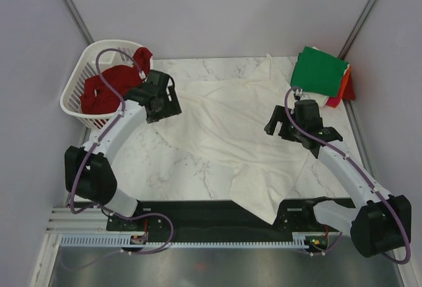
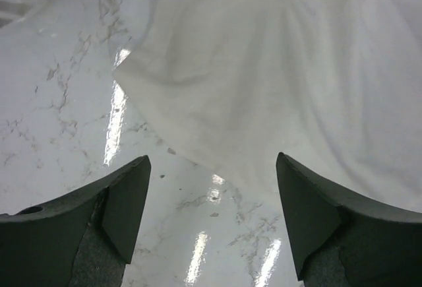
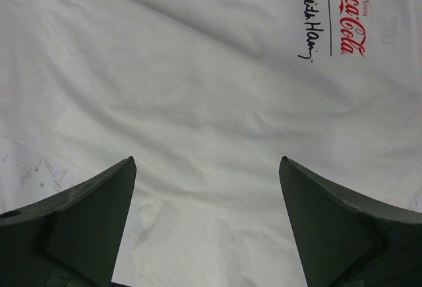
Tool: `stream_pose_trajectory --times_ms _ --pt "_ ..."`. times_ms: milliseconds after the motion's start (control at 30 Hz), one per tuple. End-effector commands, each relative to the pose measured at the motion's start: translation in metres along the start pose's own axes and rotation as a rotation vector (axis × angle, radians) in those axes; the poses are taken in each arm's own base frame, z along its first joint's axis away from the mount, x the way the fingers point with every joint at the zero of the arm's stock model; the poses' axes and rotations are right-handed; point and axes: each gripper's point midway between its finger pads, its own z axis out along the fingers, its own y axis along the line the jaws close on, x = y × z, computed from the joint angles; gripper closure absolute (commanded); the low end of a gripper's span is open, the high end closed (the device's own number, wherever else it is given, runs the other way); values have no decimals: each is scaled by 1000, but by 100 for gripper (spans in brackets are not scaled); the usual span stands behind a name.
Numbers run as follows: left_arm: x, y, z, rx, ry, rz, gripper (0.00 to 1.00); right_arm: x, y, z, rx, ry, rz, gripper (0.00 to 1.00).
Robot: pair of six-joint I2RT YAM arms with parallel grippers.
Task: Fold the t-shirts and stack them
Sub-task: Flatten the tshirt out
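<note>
A white t-shirt (image 1: 231,132) lies spread and rumpled across the marble table; its red Coca-Cola print (image 3: 351,16) shows in the right wrist view. My left gripper (image 1: 163,102) is open and empty above the shirt's left edge (image 2: 264,82), over bare table. My right gripper (image 1: 290,123) is open and empty well above the shirt's right part (image 3: 198,102). A folded green t-shirt (image 1: 320,70) lies on an orange one (image 1: 343,82) at the back right. A dark red t-shirt (image 1: 109,89) sits in the basket.
A white slatted plastic basket (image 1: 72,99) stands at the back left, next to my left arm. The folded stack sits by the right wall. The table's front edge has a black strip (image 1: 198,211) that the shirt's sleeve overlaps.
</note>
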Motion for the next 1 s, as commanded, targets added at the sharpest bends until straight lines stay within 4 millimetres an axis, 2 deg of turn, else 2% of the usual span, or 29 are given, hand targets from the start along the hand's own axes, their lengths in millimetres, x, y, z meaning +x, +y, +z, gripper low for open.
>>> stream_pose_trajectory --times_ms 0,133,167,200,267,300,500,733,833,867,967 --pt "48 49 38 -173 106 -58 17 -1 8 -4 -50 -14 -29 2" --pt "64 73 51 -206 121 -121 21 3 4 -8 -41 -9 -47 2" --pt "63 74 56 -195 110 -141 22 3 3 -9 -38 -7 -51 2" --pt "73 80 62 -205 131 -150 24 3 2 -10 -35 -9 -55 2" --pt "70 84 72 -192 105 -186 27 4 1 -9 -31 -2 -60 2" --pt "76 88 78 -200 114 -188 27 5 1 -9 -30 2 -63 2" --pt "69 79 95 -139 56 -195 28 7 -1 -6 -24 16 -70 2" --pt "69 76 119 -140 58 -207 30 12 -4 1 -7 45 -79 2" --pt "69 76 128 -146 69 -206 39 12 -6 2 1 46 -79 2" --pt "66 73 130 -139 69 -205 58 12 -6 2 3 46 -79 2" --pt "57 66 129 -112 56 -194 85 12 -7 4 11 48 -77 2"
